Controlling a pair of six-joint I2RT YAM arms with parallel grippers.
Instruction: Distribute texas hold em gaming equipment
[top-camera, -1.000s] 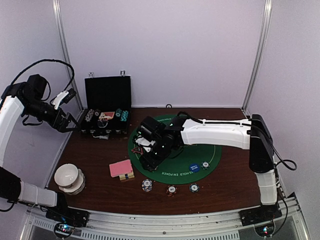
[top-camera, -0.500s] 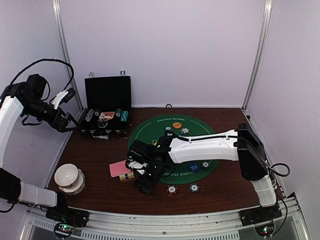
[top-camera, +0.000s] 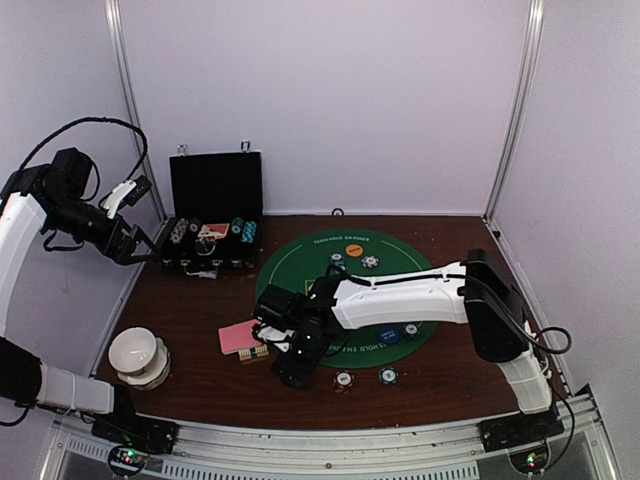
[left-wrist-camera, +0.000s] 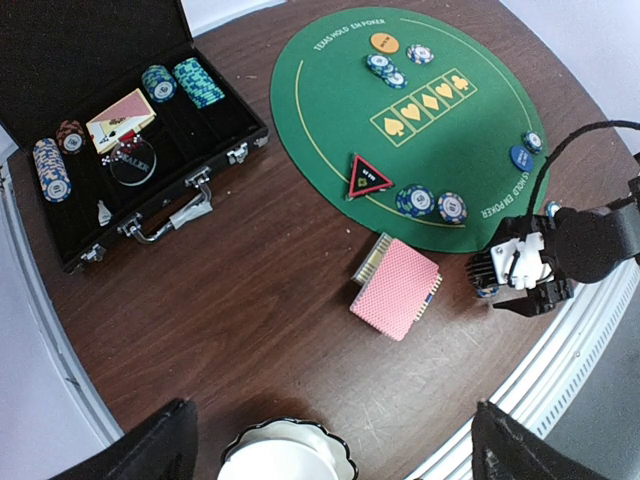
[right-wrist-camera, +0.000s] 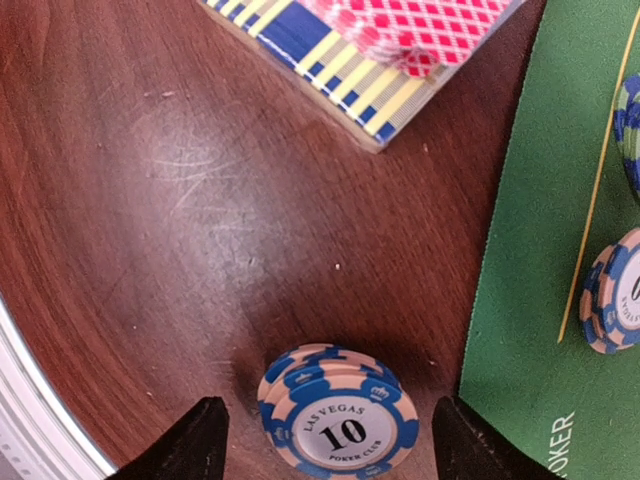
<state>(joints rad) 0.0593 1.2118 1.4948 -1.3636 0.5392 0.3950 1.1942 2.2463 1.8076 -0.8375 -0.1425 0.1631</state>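
Overhead view from behind; left wrist high, right wrist close; pink cards (right-wrist-camera: 420, 25) apparently shared.

The table (right-wrist-camera: 150, 200) is dark wood with a soft sheen and fine scratches. The green mat (right-wrist-camera: 520, 300) looks like matt felt. The chip (right-wrist-camera: 340, 425) is smooth, with a printed centre label. The black case (left-wrist-camera: 80, 50) has a shiny metal handle (left-wrist-camera: 187, 211).

Left of the green mat (left-wrist-camera: 330, 100), bare wood lies open as far as the black case (left-wrist-camera: 80, 50) and white bowl (top-camera: 137, 352). Just off the mat's near-left edge, a card box (right-wrist-camera: 330, 75) and a chip stack (right-wrist-camera: 340, 425) narrow the way. The right arm (top-camera: 400, 293) crosses the mat's near half.
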